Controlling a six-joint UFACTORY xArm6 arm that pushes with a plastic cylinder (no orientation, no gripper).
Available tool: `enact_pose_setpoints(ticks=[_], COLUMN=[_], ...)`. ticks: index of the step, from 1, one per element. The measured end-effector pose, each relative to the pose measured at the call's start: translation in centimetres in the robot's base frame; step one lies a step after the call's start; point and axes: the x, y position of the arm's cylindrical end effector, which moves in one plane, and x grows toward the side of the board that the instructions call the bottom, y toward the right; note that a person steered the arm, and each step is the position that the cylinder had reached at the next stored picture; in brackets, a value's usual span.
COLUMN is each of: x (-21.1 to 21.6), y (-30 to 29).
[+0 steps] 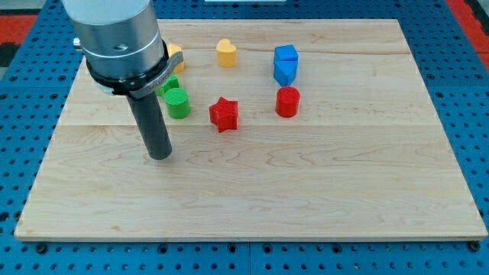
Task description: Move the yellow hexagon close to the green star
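1. My tip [160, 156] sits on the wooden tabletop [306, 198], toward the view's left. It touches no block.
2. There is no gripper here, only the dark rod, so nothing is spread, pressed together or pinching.
3. The big gray arm body above the rod hides part of the blocks behind it.
4. A yellow block [176, 56] peeks out just to the right of the arm, near the view's top. Only a small bit shows, so I cannot tell its shape.
5. Below it, a green block [171, 83] pokes out from behind the arm. Its shape is hidden too.
6. Right in front of that one is a green round block [178, 102]. It is up and to the right of my tip, and near it.
7. Next comes the red star [224, 114], a little apart from the green round block.
8. Near the view's top is a yellow heart [225, 52].
9. Farther right is a red round block [288, 101].
10. Just above it is a blue block [285, 65] with slanted sides.
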Motion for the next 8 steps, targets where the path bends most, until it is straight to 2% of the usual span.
enact_pose_setpoints(ticks=[3, 5, 8], x=[0.2, -0.1, -8.1], y=[1.2, 8.9, 25.4])
